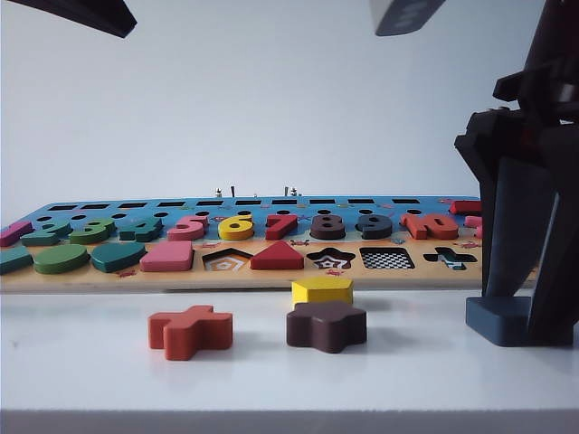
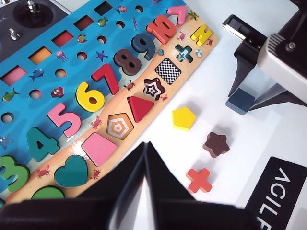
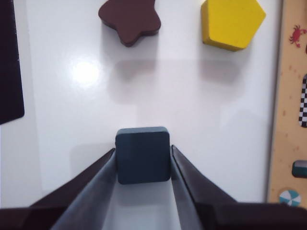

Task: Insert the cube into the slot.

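**Two pincers, one cube on the desk**

Right pincer point(image 3: 143, 160) stands on the white desk point(image 3: 72, 120), its fingers against both sides of the cube point(image 3: 142, 154), clamping it. Beyond its tips, the slot point(image 1: 387, 258) sits empty. Left pincer point(image 2: 144, 158) hovers aside, pressed together.

Cube point(image 1: 498, 318) partly hidden behind right claw point(image 1: 516, 312).

The puzzle board point(image 1: 271, 271) lies on the table point(image 1: 90, 362), the slot point(image 1: 387, 258) in its near row. Before the board sit the star piece point(image 1: 327, 325) and cross piece point(image 1: 190, 331); to their right the cube point(image 1: 498, 318) rests between the right gripper's point(image 3: 143, 160) fingers; the left gripper point(image 2: 145, 158) hangs above the board's near edge
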